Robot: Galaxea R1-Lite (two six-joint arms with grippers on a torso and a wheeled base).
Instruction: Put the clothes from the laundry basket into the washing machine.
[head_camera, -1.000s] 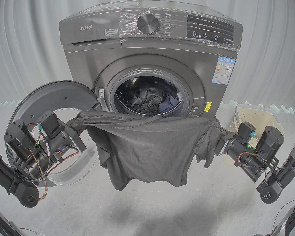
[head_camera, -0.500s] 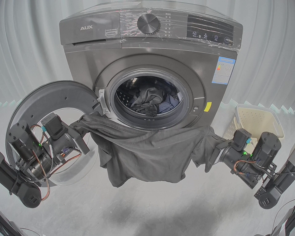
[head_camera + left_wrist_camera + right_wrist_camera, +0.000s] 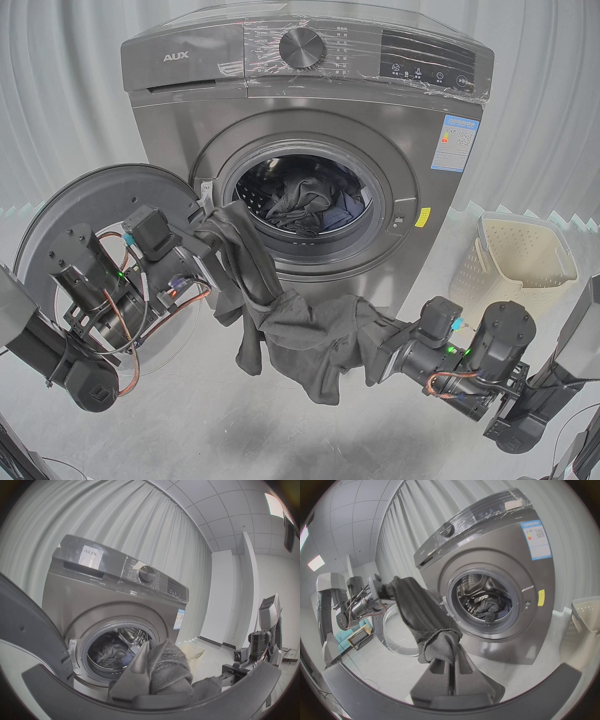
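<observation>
Black shirt [image 3: 294,325] bunches now: left gripper [image 3: 215,247] has moved beside the drum [image 3: 381,194], right gripper [image 3: 378,350] has dropped below it, both clamping the shirt; loading nears.

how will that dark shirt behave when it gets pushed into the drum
Probably floppy: the dark shirt sags between the left claw and right claw. Likely light, as it hangs from two pinches. Trailing ends may snag on the washing machine.

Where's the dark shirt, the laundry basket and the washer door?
dark shirt [image 3: 312,337], head view, sagging middle fold.
laundry basket [image 3: 530,245], head view, perforated inner wall.
washer door [image 3: 106,187], head view, upper grey frame.
</observation>
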